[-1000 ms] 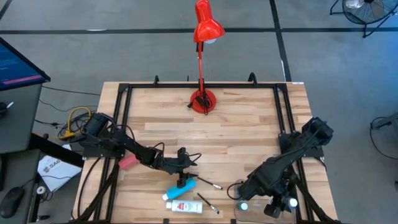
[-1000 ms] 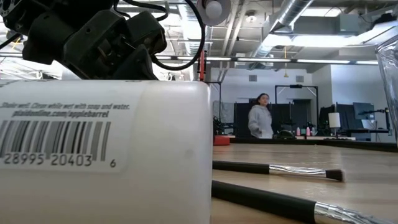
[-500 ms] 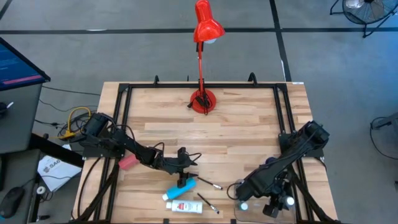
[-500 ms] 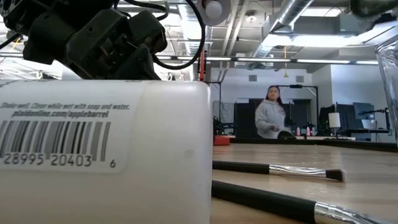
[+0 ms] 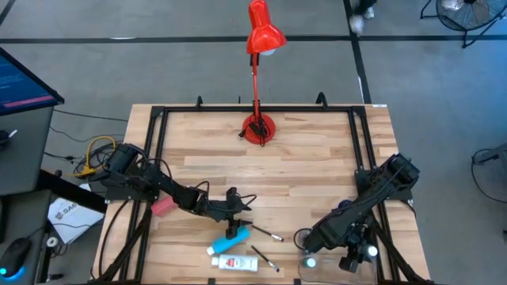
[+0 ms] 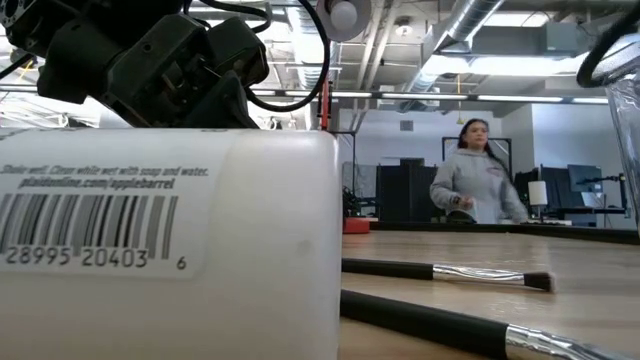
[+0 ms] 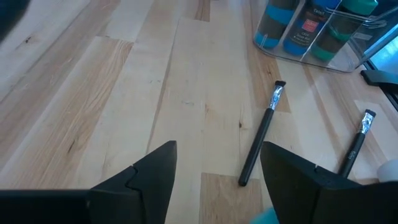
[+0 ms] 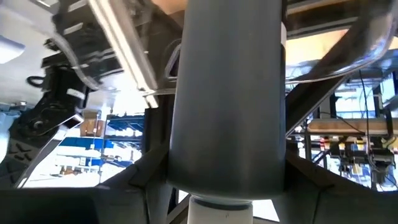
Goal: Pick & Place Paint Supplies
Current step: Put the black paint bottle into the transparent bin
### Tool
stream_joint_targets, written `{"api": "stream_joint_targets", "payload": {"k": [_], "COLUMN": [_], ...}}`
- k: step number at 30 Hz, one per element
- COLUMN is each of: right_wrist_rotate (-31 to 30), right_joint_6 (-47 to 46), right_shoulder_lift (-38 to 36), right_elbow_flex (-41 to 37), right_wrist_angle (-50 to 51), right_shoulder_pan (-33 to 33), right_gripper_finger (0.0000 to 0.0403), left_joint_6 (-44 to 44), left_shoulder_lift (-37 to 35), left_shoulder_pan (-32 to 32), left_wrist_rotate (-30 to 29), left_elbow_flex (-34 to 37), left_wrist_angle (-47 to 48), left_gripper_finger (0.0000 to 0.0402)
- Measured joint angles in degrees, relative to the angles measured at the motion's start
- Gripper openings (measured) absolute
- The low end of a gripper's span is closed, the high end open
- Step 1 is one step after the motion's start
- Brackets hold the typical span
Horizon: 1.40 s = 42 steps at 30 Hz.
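Note:
My left gripper is open above the bare wood, just far of the blue tube. The tube lies flat, with a white bottle and two thin dark brushes beside it. My right gripper is at the near right, shut on a dark, white-capped paint bottle. It is over the clear tray, where several blue and teal bottles stand. My right gripper pinches the bottle's body close to its white cap, with one finger on each side. The bottle points forward, away from the wrist, with the cap end nearest the wrist. Its far end is out of view.
The red desk lamp stands at the table's far middle. A pink block lies under the left arm. A black frame runs along the table's edges. A person is in the room behind.
My right arm has come down a little, still holding the bottle, and one of its cables has come into the low view's top right. The person behind the table has walked to the right. The left arm and the supplies on the table have kept still.

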<state>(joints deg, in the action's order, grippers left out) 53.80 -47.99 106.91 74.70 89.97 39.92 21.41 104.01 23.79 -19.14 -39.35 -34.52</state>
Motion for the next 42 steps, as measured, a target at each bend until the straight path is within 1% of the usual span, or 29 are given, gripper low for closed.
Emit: {"api": "stream_joint_targets", "payload": {"k": [6,10,16,42], "right_wrist_rotate": [-0.34,-2.55,-3.83,-2.84], "right_joint_6": [1.17,1.55,1.62,-0.27], "right_shoulder_lift": [0.00,0.00,0.00,0.24], "right_elbow_flex": [-1.28,-1.28,-1.28,-1.30], "right_wrist_angle": [0.02,0.04,0.04,-0.39], "right_shoulder_pan": [0.00,-0.10,-0.76,-0.52], "right_gripper_finger": [0.0204,0.0204,0.0204,0.0204], "left_joint_6": [0.02,0.00,-0.03,0.00], "left_shoulder_lift": [0.00,0.00,0.00,0.02], "left_shoulder_pan": [-0.01,0.00,0.00,0.00], "left_wrist_rotate": [-0.02,-0.04,-0.11,-0.17], "left_elbow_flex": [0.00,0.00,0.00,0.00], "left_wrist_angle": [-0.02,-0.04,-0.04,-0.04], "left_gripper_finger": [0.0210,0.0209,0.0209,0.0209]}}
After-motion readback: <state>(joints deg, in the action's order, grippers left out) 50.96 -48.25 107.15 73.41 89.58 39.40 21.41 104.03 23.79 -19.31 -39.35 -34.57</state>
